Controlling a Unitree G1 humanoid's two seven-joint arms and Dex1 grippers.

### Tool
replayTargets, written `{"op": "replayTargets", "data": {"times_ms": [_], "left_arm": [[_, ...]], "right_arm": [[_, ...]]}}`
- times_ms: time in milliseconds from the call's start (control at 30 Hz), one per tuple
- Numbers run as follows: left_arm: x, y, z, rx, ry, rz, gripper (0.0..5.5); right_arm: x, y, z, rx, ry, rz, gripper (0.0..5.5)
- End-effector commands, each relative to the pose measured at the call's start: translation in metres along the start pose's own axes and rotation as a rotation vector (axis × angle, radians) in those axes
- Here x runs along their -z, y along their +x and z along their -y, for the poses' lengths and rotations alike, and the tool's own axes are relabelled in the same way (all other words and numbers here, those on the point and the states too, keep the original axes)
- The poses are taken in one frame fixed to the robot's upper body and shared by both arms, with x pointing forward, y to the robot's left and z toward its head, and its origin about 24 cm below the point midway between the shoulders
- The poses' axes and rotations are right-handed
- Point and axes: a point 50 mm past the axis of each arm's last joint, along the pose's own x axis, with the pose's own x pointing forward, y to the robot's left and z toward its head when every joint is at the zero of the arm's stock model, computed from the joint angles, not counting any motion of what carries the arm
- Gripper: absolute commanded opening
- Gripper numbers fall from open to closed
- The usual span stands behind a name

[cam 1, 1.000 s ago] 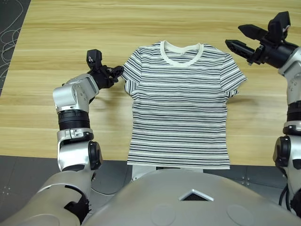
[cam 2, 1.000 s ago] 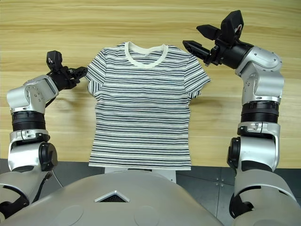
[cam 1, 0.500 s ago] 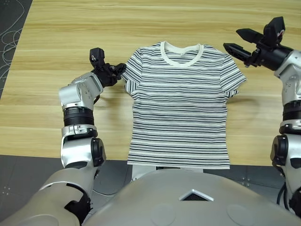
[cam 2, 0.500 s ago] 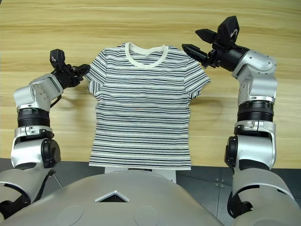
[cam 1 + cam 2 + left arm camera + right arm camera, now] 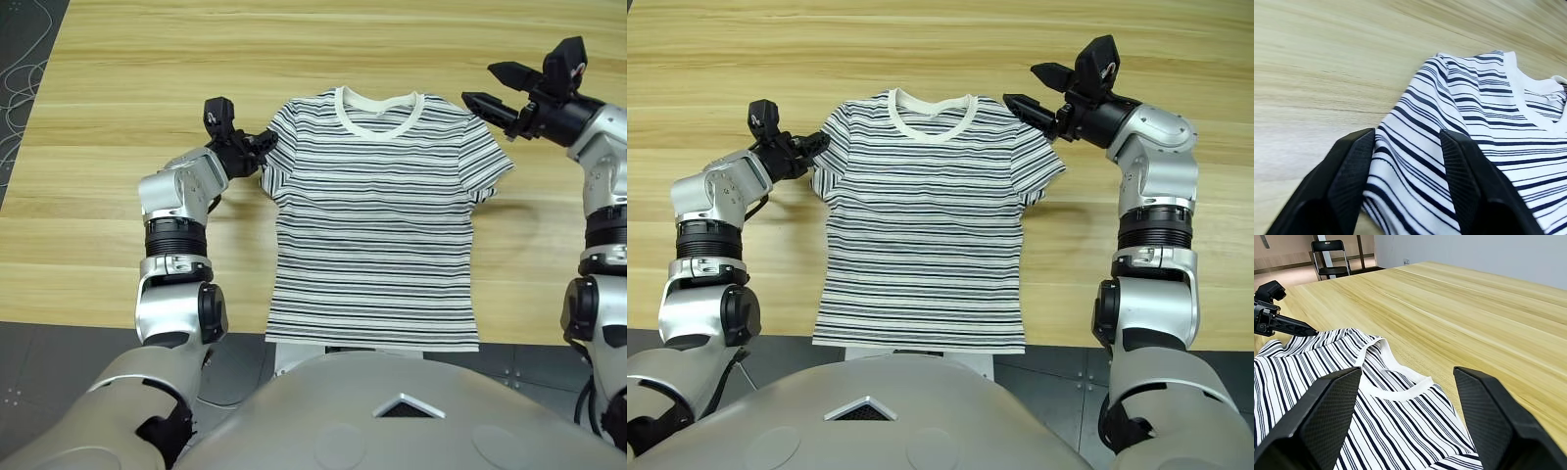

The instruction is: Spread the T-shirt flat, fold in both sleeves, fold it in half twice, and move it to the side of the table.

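While the left hand (image 5: 260, 147), narrowly parted, brackets the left sleeve (image 5: 273, 164) and the right hand (image 5: 478, 83) hovers wide open by the right sleeve (image 5: 490, 162), we advise pinching only sleeve edges, then folding inward. T-shirt (image 5: 372, 225) lies flat mid-table (image 5: 147, 59); collar (image 5: 377, 103) points away from the robot, long axis near-to-far.

Two arms, left arm (image 5: 174, 201) and right arm (image 5: 1154, 162): rounded silver-grey metallic shells in stacked segments, each with a black ribbed collar around the forearm and a black oval joint cover nearer the body. Left end effector (image 5: 265, 149) and right end effector (image 5: 1020, 84): matt black, each with two tapering wedge-shaped fingers (image 5: 1332, 416), the pad faces finely cross-hatched, and a small boxy black housing on the wrist.
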Motion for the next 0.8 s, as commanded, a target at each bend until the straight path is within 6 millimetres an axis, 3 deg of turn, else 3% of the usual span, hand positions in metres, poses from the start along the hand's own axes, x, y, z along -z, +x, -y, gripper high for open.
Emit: {"op": "replayTargets", "data": {"times_ms": [33, 267, 800], "left_arm": [[0.0642, 0.0009, -0.0045, -0.043, -0.07, -0.258, 2.45], [0.0655, -0.0006, -0.0022, -0.043, -0.058, -0.269, 2.45], [0.0621, -0.0048, -0.0039, -0.064, -0.077, -0.243, 0.12]], "right_arm": [[-0.0066, 0.004, -0.0005, -0.015, -0.026, 0.005, 3.47], [-0.0048, 0.0011, -0.0006, -0.004, -0.019, 0.009, 3.47], [-0.0065, 0.0066, -0.0024, -0.031, -0.017, 0.007, 3.5]]}}
